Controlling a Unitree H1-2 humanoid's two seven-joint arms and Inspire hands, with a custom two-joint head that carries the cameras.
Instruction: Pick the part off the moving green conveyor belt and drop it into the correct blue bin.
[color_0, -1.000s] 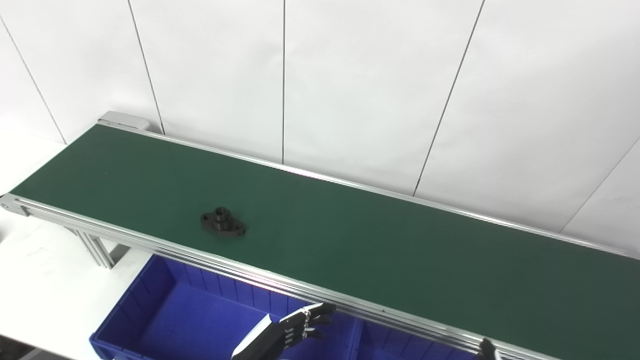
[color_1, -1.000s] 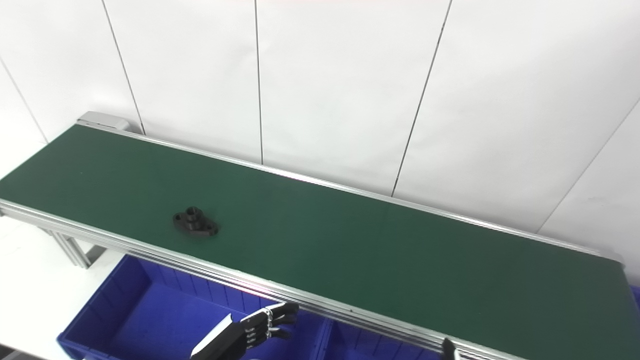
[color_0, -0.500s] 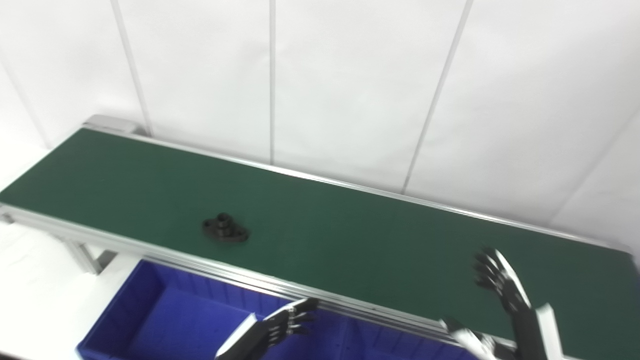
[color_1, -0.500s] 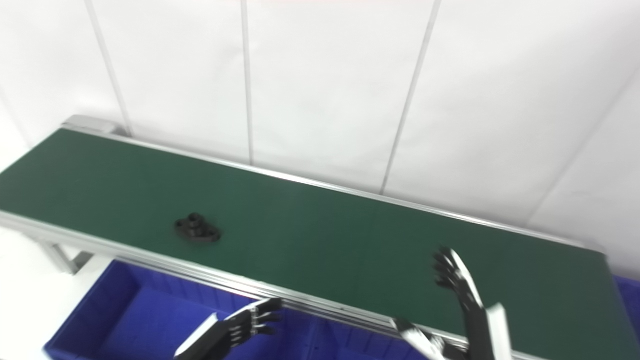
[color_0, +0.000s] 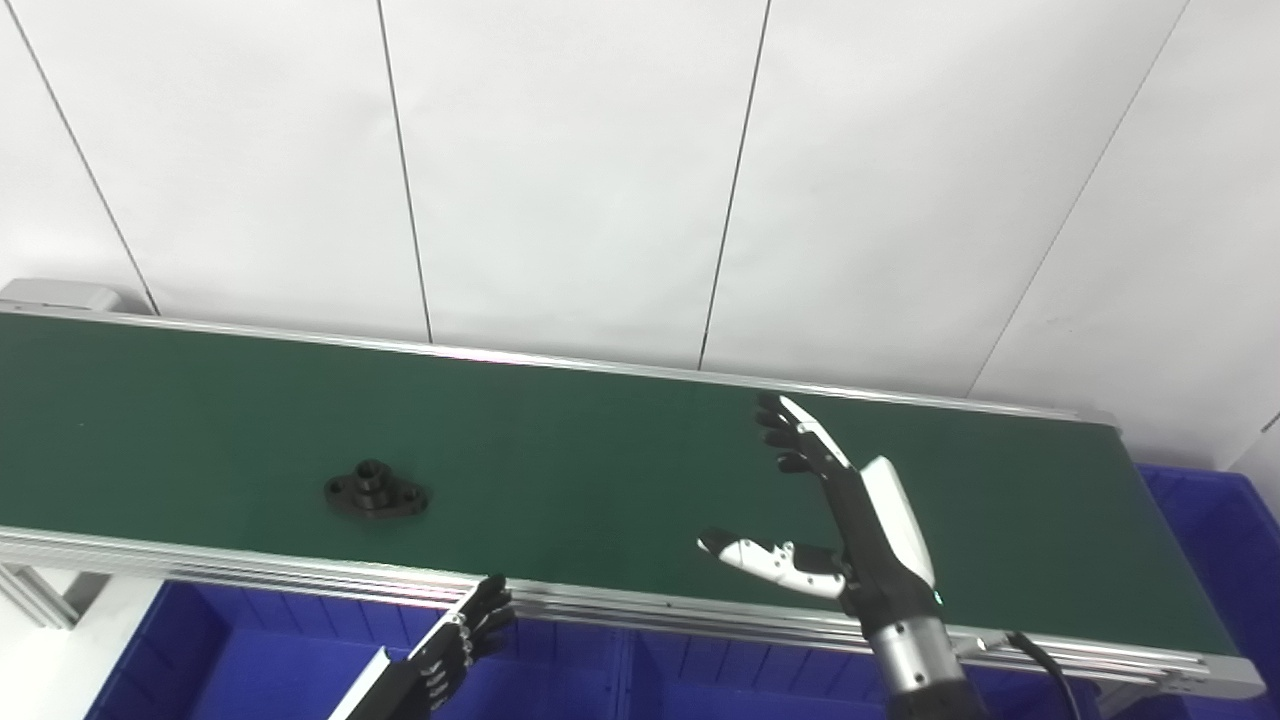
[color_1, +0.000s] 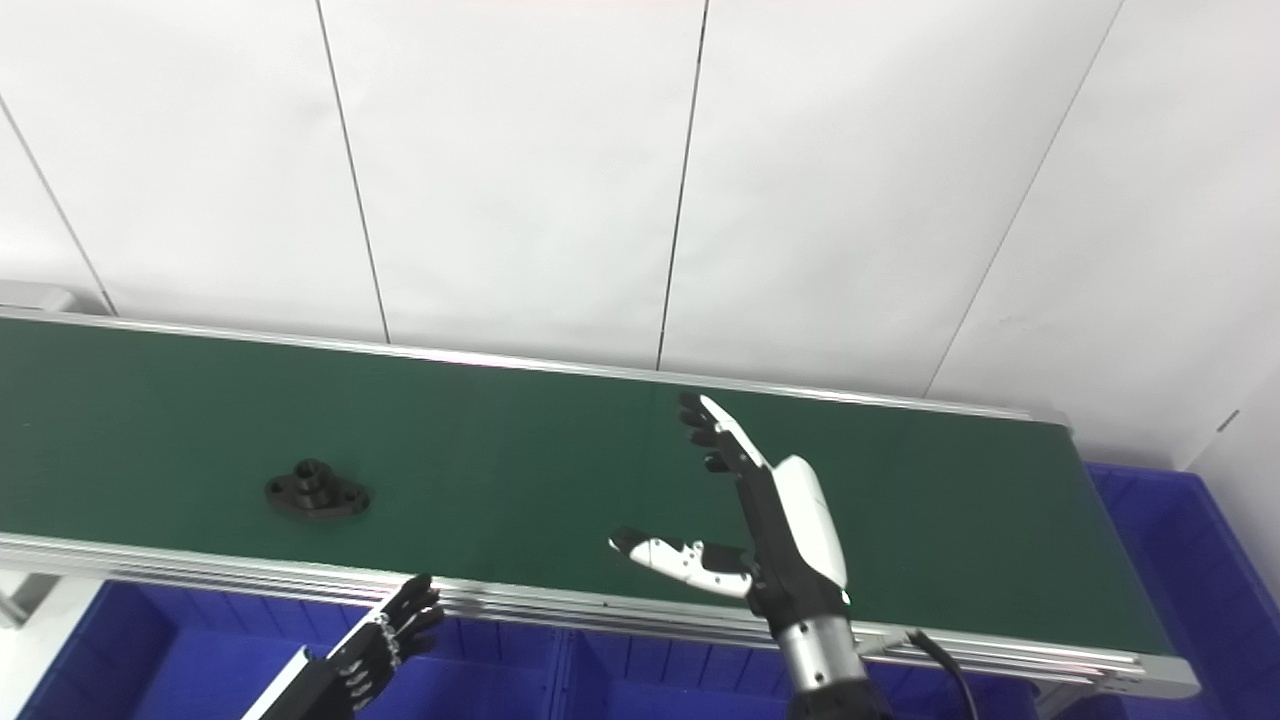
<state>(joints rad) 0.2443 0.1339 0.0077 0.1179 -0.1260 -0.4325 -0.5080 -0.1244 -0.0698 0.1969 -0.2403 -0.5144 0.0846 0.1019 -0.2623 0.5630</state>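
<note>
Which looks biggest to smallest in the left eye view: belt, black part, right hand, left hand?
1. Green conveyor belt, by far the largest.
2. Right hand, open above the belt and nearer the camera, so it may look inflated.
3. Left hand.
4. Black part, the smallest.

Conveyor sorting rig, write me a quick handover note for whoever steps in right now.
Right hand: open, raised over the green conveyor belt, thumb spread, holding nothing.
Left hand: empty, fingers apart, low in front of the belt's near rail, above the blue bins.
Black part: lying flat on the belt, well to the left of the right hand, untouched.
Done: nothing picked yet.
Left: grasp the part, lift it off, drop it into the correct blue bin.
</note>
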